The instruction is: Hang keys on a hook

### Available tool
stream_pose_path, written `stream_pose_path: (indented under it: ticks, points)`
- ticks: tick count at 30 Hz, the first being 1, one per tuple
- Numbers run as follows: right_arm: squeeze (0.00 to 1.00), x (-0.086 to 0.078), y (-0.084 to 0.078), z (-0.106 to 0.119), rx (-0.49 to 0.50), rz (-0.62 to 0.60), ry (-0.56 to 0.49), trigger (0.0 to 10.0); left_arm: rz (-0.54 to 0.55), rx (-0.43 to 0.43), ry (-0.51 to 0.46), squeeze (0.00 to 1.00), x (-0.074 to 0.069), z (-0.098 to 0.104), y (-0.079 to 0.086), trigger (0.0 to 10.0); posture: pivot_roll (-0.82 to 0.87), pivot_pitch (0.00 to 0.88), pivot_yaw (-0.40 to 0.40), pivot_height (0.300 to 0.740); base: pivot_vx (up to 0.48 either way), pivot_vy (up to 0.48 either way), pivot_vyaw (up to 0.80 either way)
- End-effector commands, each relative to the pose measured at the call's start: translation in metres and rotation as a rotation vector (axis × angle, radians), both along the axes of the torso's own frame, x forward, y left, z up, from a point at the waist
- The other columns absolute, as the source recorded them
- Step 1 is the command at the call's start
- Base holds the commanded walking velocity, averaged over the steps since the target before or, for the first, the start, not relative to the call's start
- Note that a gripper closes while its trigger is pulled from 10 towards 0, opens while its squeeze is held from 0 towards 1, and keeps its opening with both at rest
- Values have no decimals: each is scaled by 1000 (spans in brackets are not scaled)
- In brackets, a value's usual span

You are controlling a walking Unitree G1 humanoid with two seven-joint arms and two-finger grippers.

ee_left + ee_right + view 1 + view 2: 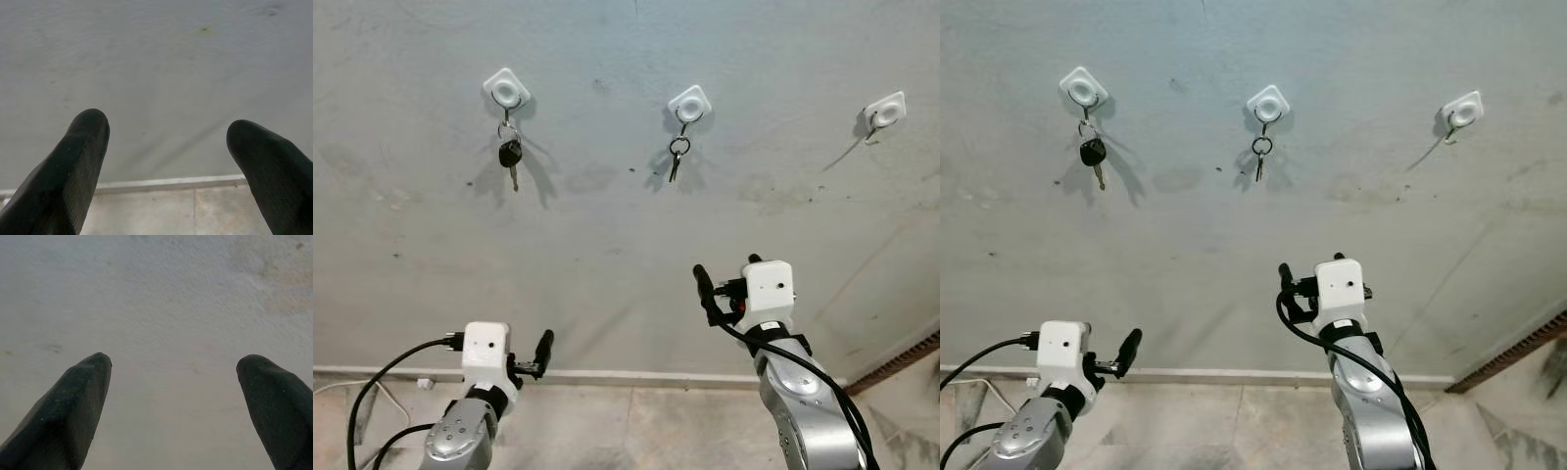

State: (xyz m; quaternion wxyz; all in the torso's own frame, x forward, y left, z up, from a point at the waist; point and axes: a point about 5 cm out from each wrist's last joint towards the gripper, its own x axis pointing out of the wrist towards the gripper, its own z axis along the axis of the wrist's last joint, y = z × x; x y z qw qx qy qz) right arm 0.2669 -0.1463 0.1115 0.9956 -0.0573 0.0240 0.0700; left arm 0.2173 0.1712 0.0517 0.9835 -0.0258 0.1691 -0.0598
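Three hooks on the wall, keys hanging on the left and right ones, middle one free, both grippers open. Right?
Not quite. Keys hang on the left hook and the middle hook; the right hook is the free one, as the left eye view shows. Both the left gripper and right gripper are open.

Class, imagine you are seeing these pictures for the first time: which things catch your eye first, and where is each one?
Three white hooks stand in a row high on the grey wall: the left hook carries a black-headed key, the middle hook a small key ring, and the right hook is bare. Below, the right gripper is raised toward the wall, while the left gripper sits lower, near the skirting; both are open and hold nothing.
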Motion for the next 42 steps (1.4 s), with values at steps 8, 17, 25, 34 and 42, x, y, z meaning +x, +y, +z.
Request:
stream_pose_path:
  ticks: [8, 17, 25, 34, 42]
  points:
    - [0, 1, -1, 2, 1, -13, -6, 10000, -28, 17, -3, 0, 0, 2, -2, 10000, 39, 89, -21, 740, 0, 366, 0]
    - [0, 4, 0, 2, -1, -11, -9, 10000, -34, 24, -6, 0, 3, 2, -3, 10000, 41, 85, -20, 740, 0, 383, 0]
    - [0, 4, 1, 1, -1, -4, -3, 10000, -58, 14, -26, 0, 6, 5, -10, 10000, 42, 81, -22, 740, 0, 77, 0]
    - [0, 7, 1, 1, 0, -5, -4, 10000, -87, 8, -34, 0, 7, 7, -12, 10000, 48, 73, -20, 740, 0, 0, 0]
    - [0, 5, 10, -2, 2, 45, 10, 10000, -109, 24, -45, 0, 7, 8, -14, 10000, 52, 71, -19, 740, 0, 0, 0]
